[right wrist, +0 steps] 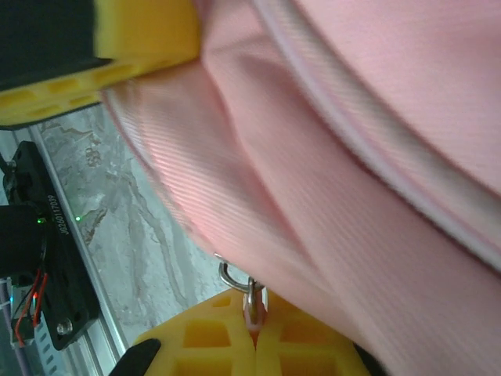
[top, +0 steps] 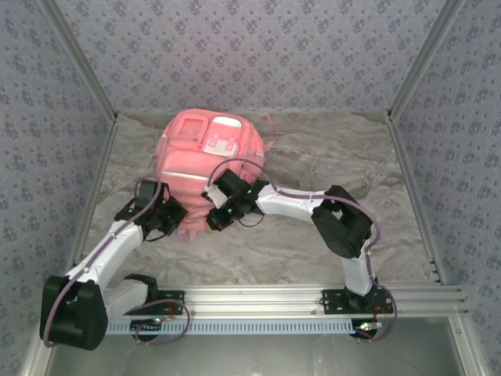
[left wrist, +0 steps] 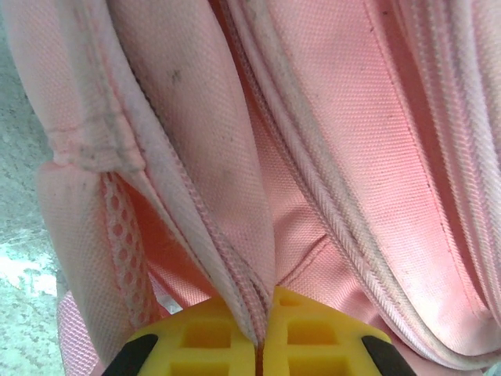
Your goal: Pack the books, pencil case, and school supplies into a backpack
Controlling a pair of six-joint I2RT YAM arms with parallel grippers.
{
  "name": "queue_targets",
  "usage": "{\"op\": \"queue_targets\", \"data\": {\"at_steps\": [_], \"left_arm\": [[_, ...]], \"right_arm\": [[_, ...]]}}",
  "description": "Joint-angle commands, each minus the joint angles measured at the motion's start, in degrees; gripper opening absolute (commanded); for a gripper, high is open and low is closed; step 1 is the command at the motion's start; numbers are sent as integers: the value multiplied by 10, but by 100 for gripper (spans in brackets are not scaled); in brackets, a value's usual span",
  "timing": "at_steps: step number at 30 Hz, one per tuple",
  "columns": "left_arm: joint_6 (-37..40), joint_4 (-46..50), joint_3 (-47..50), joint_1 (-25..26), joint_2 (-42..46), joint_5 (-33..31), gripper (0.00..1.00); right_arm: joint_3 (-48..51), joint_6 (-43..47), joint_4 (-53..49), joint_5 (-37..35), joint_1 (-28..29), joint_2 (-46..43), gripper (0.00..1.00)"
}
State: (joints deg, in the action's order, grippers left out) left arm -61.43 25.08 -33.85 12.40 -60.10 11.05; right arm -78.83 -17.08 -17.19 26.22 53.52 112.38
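The pink backpack (top: 207, 149) lies on the table at the back left of centre, and both grippers meet at its near edge. My left gripper (top: 182, 222) is shut on a fold of the backpack's zipper seam (left wrist: 235, 258), its yellow fingers (left wrist: 203, 345) pressed together around the fabric. My right gripper (top: 213, 222) is shut on the metal zipper pull (right wrist: 249, 291), which hangs from the pink fabric (right wrist: 352, 196). One yellow finger of the left gripper (right wrist: 133, 39) sits just beyond it. The books, the pencil case and the school supplies are out of view.
The marble-patterned table (top: 337, 157) stretches out to the right of the backpack. An aluminium rail (top: 297, 298) carrying both arm bases runs along the near edge. Patterned walls close in the sides and back. A black arm part with a green light (right wrist: 35, 251) sits low beside the right gripper.
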Motion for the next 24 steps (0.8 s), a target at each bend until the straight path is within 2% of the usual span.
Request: {"op": "queue_targets", "data": {"at_steps": [1, 11, 12, 15, 17, 19, 24], "left_arm": [[36, 45, -25, -9, 23, -52, 0], [63, 79, -39, -21, 26, -58, 0], [64, 83, -41, -24, 27, -57, 4], [62, 89, -44, -31, 34, -36, 28], [50, 97, -48, -32, 38, -20, 39], [34, 103, -49, -32, 45, -3, 43], [-14, 95, -35, -31, 69, 28, 47]], "right_arm": [[18, 17, -73, -49, -32, -27, 0], [-16, 18, -61, -20, -20, -19, 0], [-20, 10, -53, -11, -15, -16, 0], [-40, -20, -31, 2, 3, 3, 0], [-52, -39, -11, 3, 13, 16, 0], [-58, -55, 7, 3, 19, 28, 0], [-71, -97, 45, 4, 31, 54, 0]]}}
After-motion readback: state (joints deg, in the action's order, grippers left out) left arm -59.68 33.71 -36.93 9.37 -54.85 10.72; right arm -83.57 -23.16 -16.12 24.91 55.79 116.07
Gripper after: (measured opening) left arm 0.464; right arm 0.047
